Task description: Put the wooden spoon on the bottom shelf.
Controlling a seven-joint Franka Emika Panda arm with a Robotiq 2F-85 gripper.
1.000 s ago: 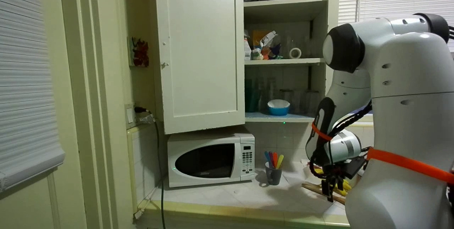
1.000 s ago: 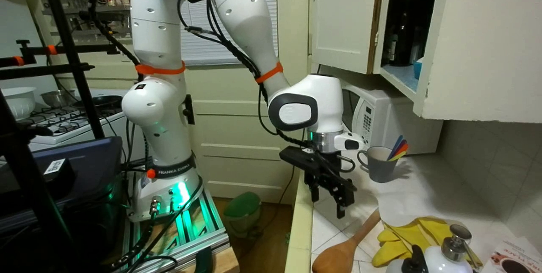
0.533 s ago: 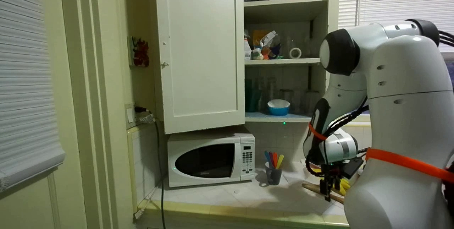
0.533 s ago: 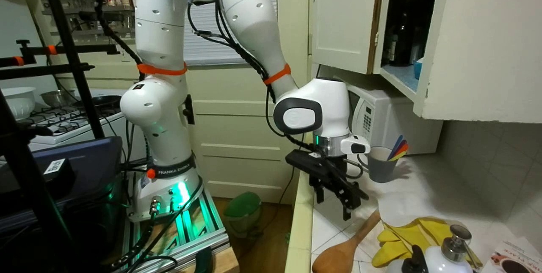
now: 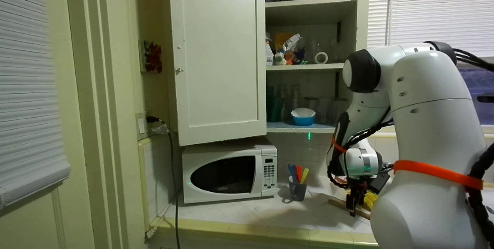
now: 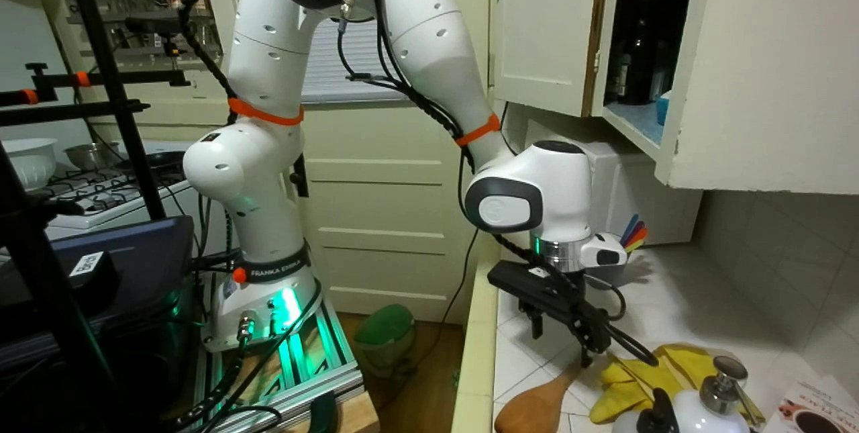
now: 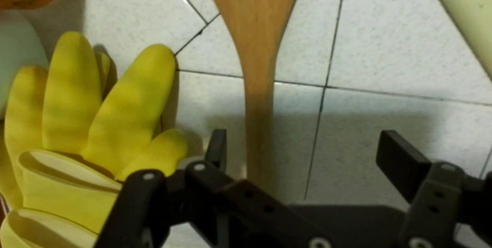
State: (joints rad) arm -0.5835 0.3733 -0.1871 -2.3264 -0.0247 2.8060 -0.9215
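Tiled counter [image 7: 384,48] | wrist view: wooden spoon [image 7: 258,59], 12 o'clock; rubber gloves [image 7: 73,132], 9 o'clock | fingers [image 7: 403,159] wide apart, empty

Spoon [image 7: 259,48] beside gloves [image 7: 128,105] on counter [image 7: 392,44]

Fingers [image 7: 403,165] downward, well apart
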